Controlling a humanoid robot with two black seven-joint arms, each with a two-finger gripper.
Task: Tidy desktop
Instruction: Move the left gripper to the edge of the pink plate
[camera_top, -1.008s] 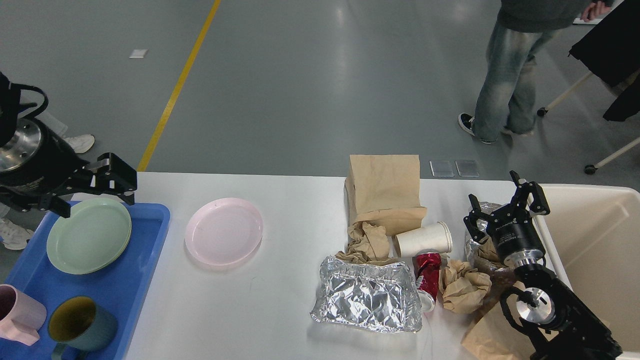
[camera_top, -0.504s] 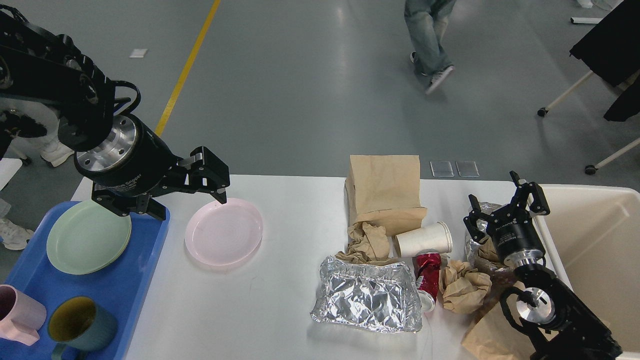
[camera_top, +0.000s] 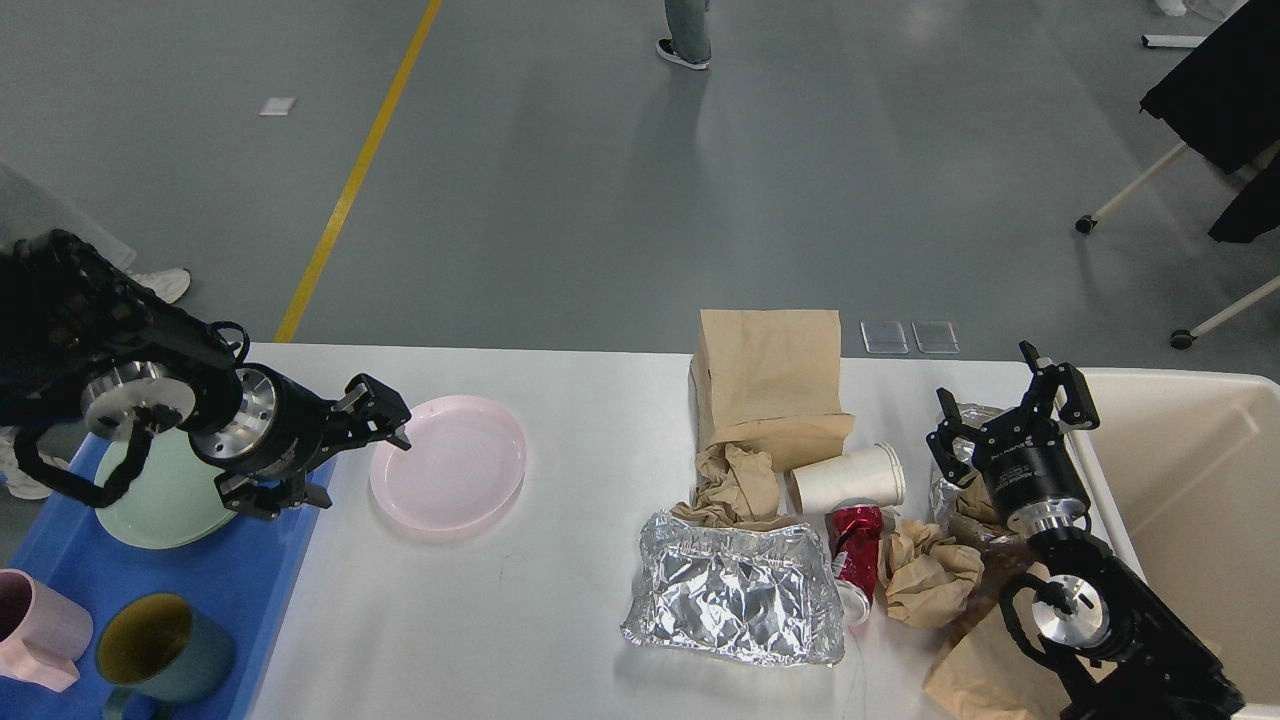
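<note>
The white desktop (camera_top: 480, 620) carries a pink plate (camera_top: 447, 462) at its left and a heap of rubbish at its right. My left gripper (camera_top: 360, 468) is open at the plate's left rim, one finger by the rim, the other over the tray's edge; nothing is held. Over crumpled foil and paper at the right end, my right gripper (camera_top: 1008, 415) stands open and empty. The heap holds a brown paper bag (camera_top: 770, 385), a white paper cup (camera_top: 850, 478), a crushed red can (camera_top: 855, 555), a foil tray (camera_top: 735, 590) and crumpled paper (camera_top: 925, 575).
A blue tray (camera_top: 260, 580) at the left edge holds a green plate (camera_top: 150, 500), a pink cup (camera_top: 35, 630) and a dark green mug (camera_top: 160, 650). A cream bin (camera_top: 1190, 500) stands at the right end. A person's feet show far back on the floor.
My left arm swung from over the blue tray to the pink plate's left rim and came lower. The right arm stayed put. The person behind the table walked away.
</note>
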